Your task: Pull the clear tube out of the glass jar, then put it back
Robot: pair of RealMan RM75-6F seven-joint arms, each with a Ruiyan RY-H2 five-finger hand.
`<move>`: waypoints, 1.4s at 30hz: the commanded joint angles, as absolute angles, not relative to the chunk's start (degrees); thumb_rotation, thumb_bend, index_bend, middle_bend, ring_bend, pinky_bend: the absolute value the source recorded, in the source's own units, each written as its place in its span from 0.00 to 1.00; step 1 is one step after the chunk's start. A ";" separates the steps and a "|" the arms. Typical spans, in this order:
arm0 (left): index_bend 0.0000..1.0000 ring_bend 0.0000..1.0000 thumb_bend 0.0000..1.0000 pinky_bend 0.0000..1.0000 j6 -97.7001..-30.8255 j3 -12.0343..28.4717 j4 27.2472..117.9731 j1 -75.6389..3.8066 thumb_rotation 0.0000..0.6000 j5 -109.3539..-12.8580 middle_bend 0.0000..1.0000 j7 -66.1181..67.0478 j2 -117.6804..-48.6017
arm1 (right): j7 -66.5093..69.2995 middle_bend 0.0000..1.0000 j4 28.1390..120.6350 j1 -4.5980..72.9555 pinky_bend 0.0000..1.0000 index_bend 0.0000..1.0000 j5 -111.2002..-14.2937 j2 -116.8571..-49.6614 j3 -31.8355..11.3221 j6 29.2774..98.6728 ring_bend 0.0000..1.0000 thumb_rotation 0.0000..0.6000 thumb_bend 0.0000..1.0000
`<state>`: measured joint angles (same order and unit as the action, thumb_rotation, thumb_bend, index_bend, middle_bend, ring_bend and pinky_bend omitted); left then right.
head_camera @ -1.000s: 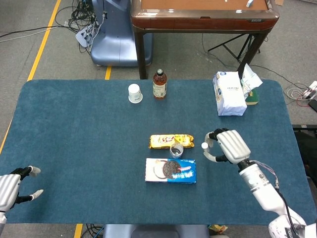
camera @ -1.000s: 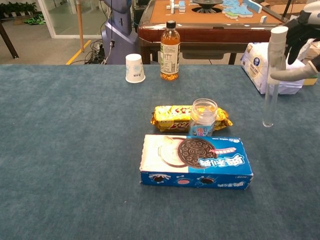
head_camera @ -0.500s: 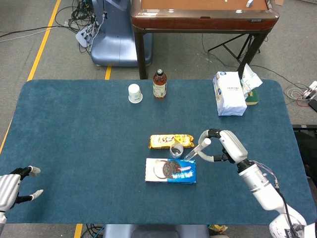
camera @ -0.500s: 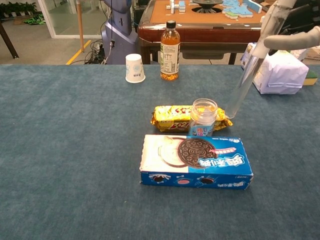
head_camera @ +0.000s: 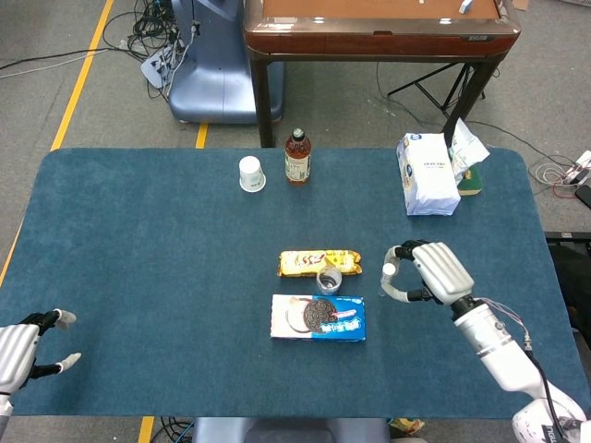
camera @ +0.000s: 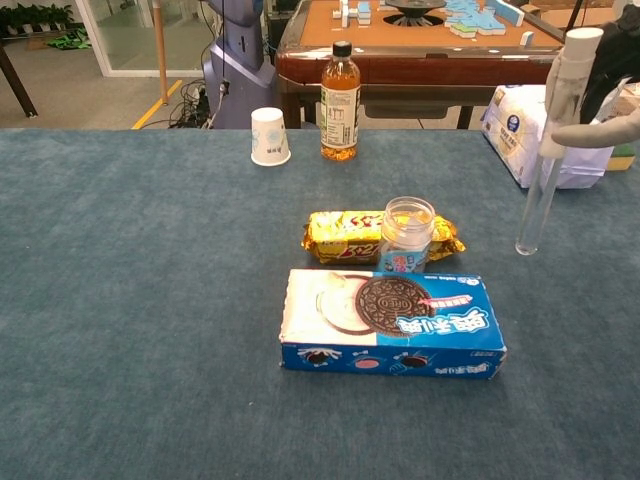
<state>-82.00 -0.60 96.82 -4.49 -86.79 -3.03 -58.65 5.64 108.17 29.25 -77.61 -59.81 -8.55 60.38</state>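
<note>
The right robot hand (head_camera: 432, 273) pinches the clear tube (camera: 548, 150) near its capped top, holding it nearly upright above the table (head_camera: 138, 240), toward the right edge and apart from the glass jar (camera: 407, 234). The left robot hand (head_camera: 28, 349) rests spread, holding nothing, at the near left corner.

no wording is sharp enough to read on the bottle (camera: 340, 101) or tissue pack (head_camera: 427, 175).
</note>
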 commanded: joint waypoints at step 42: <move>0.38 0.39 0.14 0.60 -81.41 -0.76 97.43 -4.56 1.00 -86.36 0.46 -2.46 -58.23 | 19.66 0.55 101.84 26.00 0.37 0.67 -85.32 -67.44 -10.11 71.50 0.40 1.00 0.52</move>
